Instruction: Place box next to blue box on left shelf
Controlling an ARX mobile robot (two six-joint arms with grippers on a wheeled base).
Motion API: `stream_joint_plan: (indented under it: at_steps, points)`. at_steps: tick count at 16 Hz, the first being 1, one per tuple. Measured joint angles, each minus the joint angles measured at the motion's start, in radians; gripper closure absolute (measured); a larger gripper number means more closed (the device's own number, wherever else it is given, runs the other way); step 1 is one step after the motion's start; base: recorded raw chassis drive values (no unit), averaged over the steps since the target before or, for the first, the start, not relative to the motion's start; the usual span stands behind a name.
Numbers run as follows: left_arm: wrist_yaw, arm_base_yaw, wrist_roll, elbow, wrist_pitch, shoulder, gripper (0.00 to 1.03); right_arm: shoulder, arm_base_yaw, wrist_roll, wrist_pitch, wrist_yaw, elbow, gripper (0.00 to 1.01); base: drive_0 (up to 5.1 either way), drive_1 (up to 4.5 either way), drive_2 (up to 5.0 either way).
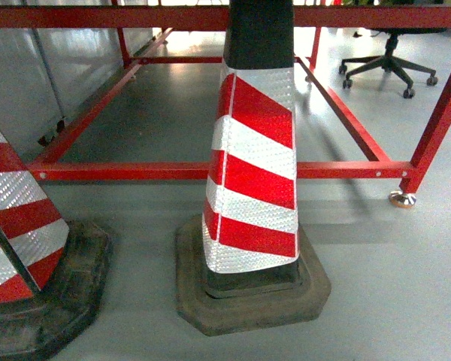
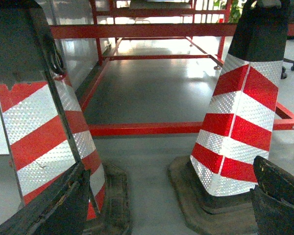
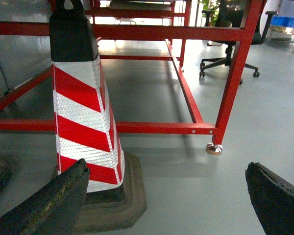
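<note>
Neither the box nor the blue box on the left shelf showed in any view. The robot faced a red-and-white traffic cone (image 1: 252, 173) on the grey floor (image 1: 391, 286), a second cone (image 1: 19, 226) at its left, and a red metal frame (image 1: 135, 171) behind them. The left gripper (image 2: 171, 205) and right gripper (image 3: 166, 200) both hung with jaws spread wide, holding nothing. The sensible step was probably to steer the base clear of the cones and find the crate before reaching.
</note>
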Motion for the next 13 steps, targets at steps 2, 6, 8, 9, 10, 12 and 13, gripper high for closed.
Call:
stream_joint_plan:
  at_steps: [2, 6, 8, 9, 10, 12, 13]
  points:
    - [0.0, 0.0, 0.0, 0.0, 0.0, 0.0, 0.05, 0.0, 0.0, 0.0, 0.0, 0.0, 0.0, 0.03, 0.0, 0.0, 0.0]
    - [0.0, 0.0, 0.0, 0.0, -0.003, 0.0, 0.05, 0.0, 0.0, 0.0, -0.003, 0.0, 0.0, 0.03, 0.0, 0.0, 0.0]
    - [-0.001, 0.0, 0.0, 0.0, 0.0, 0.0, 0.05, 0.0, 0.0, 0.0, 0.0, -0.001, 0.0, 0.03, 0.0, 0.0, 0.0]
    - [-0.002, 0.0, -0.001, 0.0, -0.003, 0.0, 0.05, 0.0, 0.0, 0.0, 0.0, -0.002, 0.0, 0.03, 0.0, 0.0, 0.0]
    - [-0.002, 0.0, -0.001, 0.0, -0.002, 0.0, 0.05, 0.0, 0.0, 0.0, -0.001, -0.003, 0.0, 0.03, 0.0, 0.0, 0.0]
    - [-0.002, 0.0, 0.0, 0.0, 0.0, 0.0, 0.05, 0.0, 0.0, -0.003, 0.0, -0.003, 0.0, 0.03, 0.0, 0.0, 0.0]
    - [0.0, 0.0, 0.0, 0.0, 0.0, 0.0, 0.05, 0.0, 0.0, -0.003, -0.002, -0.002, 0.0, 0.03, 0.0, 0.0, 0.0]
